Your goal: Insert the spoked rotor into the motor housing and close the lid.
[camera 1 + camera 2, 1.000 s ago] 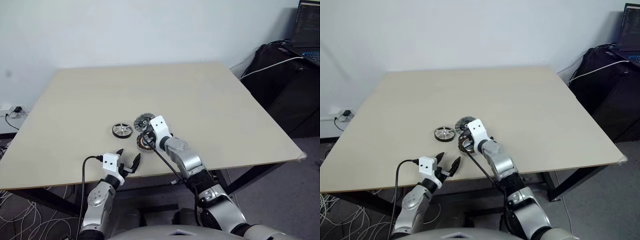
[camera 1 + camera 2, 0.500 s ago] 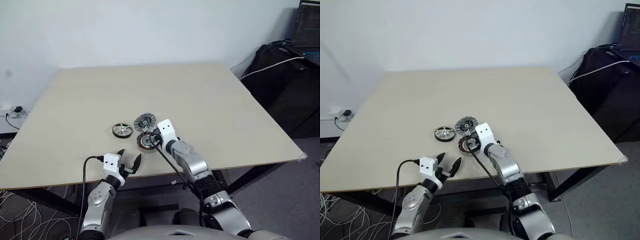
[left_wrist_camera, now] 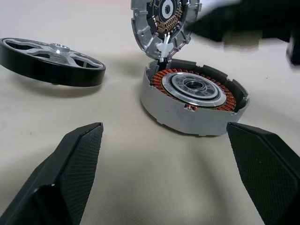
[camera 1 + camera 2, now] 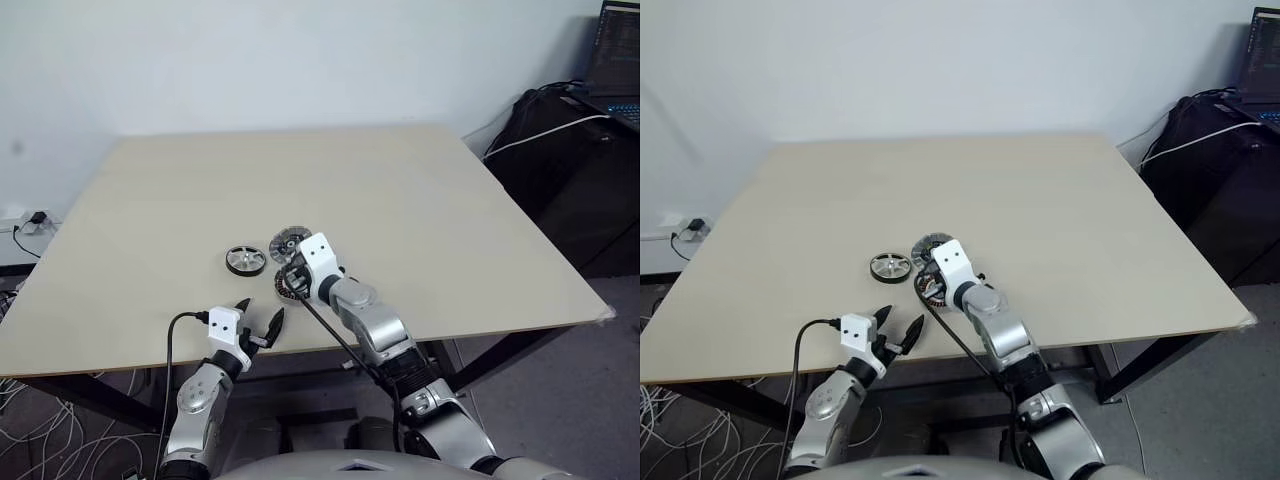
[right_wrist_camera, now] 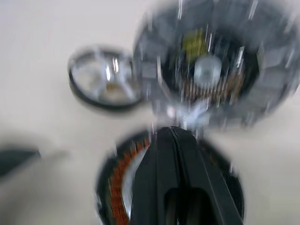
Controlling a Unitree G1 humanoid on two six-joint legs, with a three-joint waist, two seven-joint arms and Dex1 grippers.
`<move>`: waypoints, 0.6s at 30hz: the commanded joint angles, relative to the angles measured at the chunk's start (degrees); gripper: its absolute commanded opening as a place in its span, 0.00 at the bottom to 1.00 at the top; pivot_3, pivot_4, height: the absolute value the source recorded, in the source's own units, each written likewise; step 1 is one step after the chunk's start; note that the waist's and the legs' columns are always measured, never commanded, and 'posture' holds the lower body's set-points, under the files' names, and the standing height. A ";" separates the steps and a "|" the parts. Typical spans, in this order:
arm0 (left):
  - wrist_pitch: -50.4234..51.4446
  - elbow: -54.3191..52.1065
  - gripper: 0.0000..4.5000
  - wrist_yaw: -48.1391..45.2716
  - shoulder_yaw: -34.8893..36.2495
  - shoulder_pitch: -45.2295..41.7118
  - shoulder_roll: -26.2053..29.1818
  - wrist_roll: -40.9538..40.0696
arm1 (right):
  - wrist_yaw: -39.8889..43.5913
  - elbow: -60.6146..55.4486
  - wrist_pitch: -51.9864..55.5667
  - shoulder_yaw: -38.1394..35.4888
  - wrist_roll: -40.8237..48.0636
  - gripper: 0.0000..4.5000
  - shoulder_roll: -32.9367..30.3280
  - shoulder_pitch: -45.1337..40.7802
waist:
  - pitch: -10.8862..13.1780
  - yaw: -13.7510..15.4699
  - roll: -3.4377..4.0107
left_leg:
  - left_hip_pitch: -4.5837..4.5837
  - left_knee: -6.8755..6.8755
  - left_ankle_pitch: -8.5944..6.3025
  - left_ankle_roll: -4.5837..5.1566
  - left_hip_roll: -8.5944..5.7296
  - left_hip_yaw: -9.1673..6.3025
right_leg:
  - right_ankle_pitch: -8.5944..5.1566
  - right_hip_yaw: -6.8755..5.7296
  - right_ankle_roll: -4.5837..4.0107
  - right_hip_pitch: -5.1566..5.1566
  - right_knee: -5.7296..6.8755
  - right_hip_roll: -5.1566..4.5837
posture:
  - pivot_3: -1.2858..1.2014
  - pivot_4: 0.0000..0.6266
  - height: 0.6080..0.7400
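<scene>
The spoked rotor [image 4: 245, 261] lies flat on the table [image 4: 400, 190], black rim and silver spokes clear in the left wrist view [image 3: 51, 61]. To its right sits the motor housing [image 3: 194, 101], its copper windings showing. The lid [image 3: 161, 23] stands tilted up at the housing's far edge, ribbed face towards me. My right gripper [image 4: 292, 273] is shut and empty, its tip low over the housing [image 5: 119, 187] just in front of the lid [image 5: 215, 70]. My left gripper [image 4: 258, 313] hangs open at the table's front edge, a short way before the housing, with nothing between its fingers [image 3: 70, 178].
A black bag [image 4: 560, 150] and a laptop [image 4: 620, 50] stand beyond the table's right side. Cables lie on the floor at the left [image 4: 30, 225]. Bare tabletop stretches behind and to both sides of the parts.
My right gripper shifted slightly right half a second ago, uncovering the housing, and is now back to the left over it. The left gripper, rotor and lid have kept still.
</scene>
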 commanded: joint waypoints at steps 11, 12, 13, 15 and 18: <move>-0.45 -0.76 1.00 -0.58 0.27 -0.51 0.00 -0.63 | 1.34 -12.03 6.83 -5.77 4.43 0.01 -4.07 4.48 | -0.17 0.26 -0.17 | 0.08 0.04 -0.01 0.00 0.00 -0.06 | -0.01 -0.04 0.04 0.11 0.02 -0.06 | 0.52 0.00 1.00; -0.51 -0.83 1.00 -0.56 0.12 -0.43 -0.07 -0.47 | 0.85 -12.78 6.32 -6.61 5.17 0.01 -3.21 3.90 | -0.15 0.21 -0.16 | 0.06 0.04 -0.01 0.00 0.01 -0.06 | -0.01 -0.04 0.04 0.08 0.01 -0.05 | 0.52 0.00 1.00; -0.55 -0.90 1.00 -0.50 0.03 -0.37 -0.11 -0.36 | 0.60 -13.33 5.96 -7.12 5.70 0.01 -2.54 3.53 | -0.11 0.16 -0.14 | 0.05 0.03 -0.01 0.00 0.01 -0.07 | -0.01 -0.03 0.04 0.05 0.01 -0.04 | 0.52 0.00 1.00; -0.69 -0.97 1.00 -0.33 -0.04 -0.31 -0.12 -0.13 | 0.39 -14.47 5.22 -7.67 6.72 0.01 -1.19 3.28 | -0.08 0.01 -0.10 | -0.01 0.00 -0.01 0.00 0.02 -0.06 | -0.01 0.00 0.03 -0.02 0.01 -0.02 | 0.52 0.00 1.00; -1.18 -1.26 1.00 1.22 0.36 -0.16 0.08 0.69 | 1.13 -16.66 4.39 -6.86 7.59 0.01 0.11 3.67 | -0.06 0.06 -0.10 | -0.02 -0.05 -0.01 0.00 0.02 -0.07 | -0.03 -0.02 0.01 -0.05 -0.01 0.00 | 0.52 0.00 1.00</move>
